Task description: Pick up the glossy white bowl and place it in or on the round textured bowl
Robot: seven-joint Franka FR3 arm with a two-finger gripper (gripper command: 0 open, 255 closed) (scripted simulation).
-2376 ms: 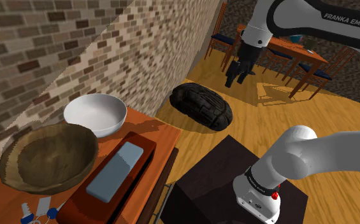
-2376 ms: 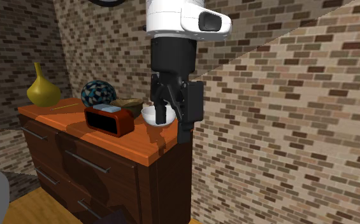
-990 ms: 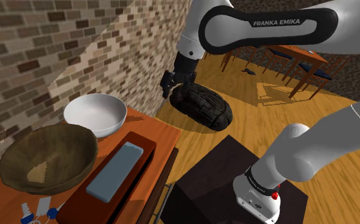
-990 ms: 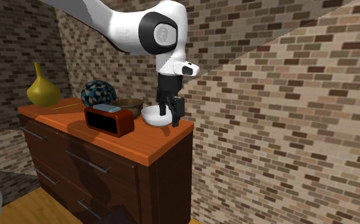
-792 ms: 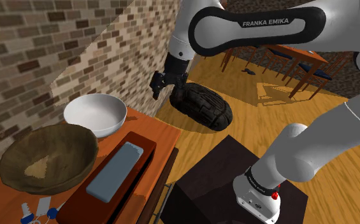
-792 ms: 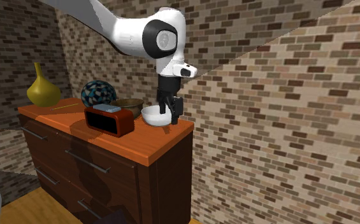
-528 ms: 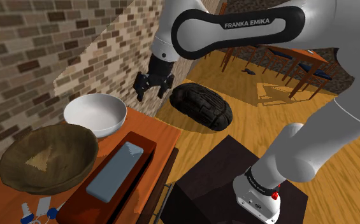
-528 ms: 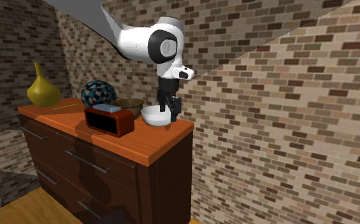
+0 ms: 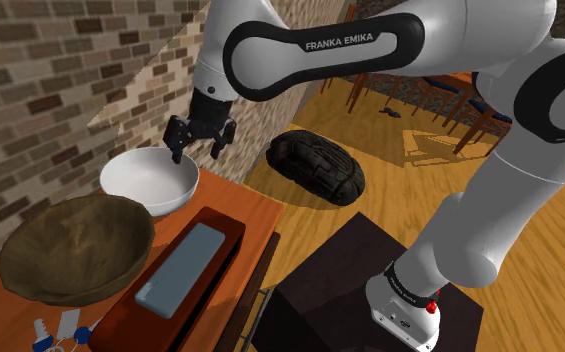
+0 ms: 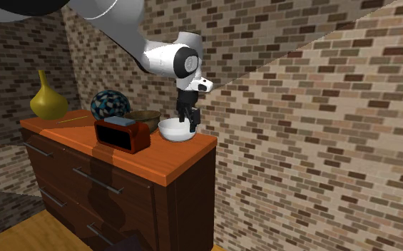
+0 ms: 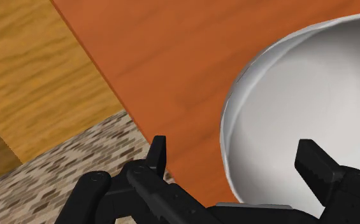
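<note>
Fingers stand apart, seemingly astride the white bowl's rim, brown bowl and red box close by.

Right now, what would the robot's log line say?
step: pre-grasp | fingers: open, over white bowl rim | white bowl: on dresser top, not held | brown bowl: alongside

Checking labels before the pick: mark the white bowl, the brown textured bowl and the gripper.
white bowl (image 9: pixel 148 182): shoulder view, inside of its basin.
brown textured bowl (image 9: pixel 70 245): shoulder view, its inner wall.
gripper (image 9: pixel 196 154): shoulder view, midway between its open fingertips.
</note>
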